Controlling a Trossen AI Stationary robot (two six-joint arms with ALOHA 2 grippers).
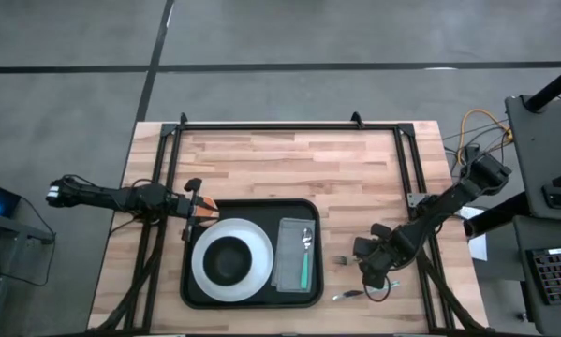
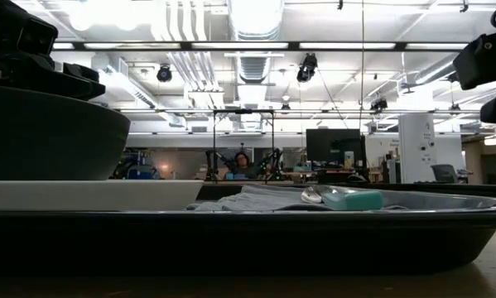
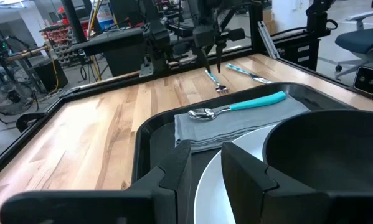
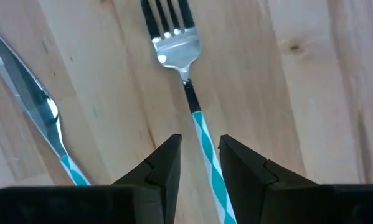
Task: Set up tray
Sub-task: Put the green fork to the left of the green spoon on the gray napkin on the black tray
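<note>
**Tray loaded, right arm over the fork**

From above, the large flat black rectangular tray (image 1: pixel 252 298) lay on the light wooden bench (image 1: pixel 289 164), toward its near edge. It carried a round white plate (image 1: pixel 205 271) with a dark bowl (image 1: pixel 230 258) on it and, beside that, a folded grey napkin (image 1: pixel 287 253) with a teal-handled spoon (image 1: pixel 304 257) on top. The left end effector (image 1: pixel 198 211) sat at the tray's far left corner, beside the plate. The right end effector (image 1: pixel 372 271) was over the bare bench to the right of the tray.

The low view showed the tray rim across the front, with the spoon resting on the napkin.

In the left wrist view, the left end effector (image 3: pixel 205 169) had its two fingers a narrow gap apart above the tray's far left corner, not on the rim.

In the right wrist view, the right end effector (image 4: pixel 200 149) had its fingers on either side of the striped teal handle of a steel fork (image 4: pixel 185 87), not yet closed on it. A matching knife (image 4: pixel 40 118) lay near it.
</note>
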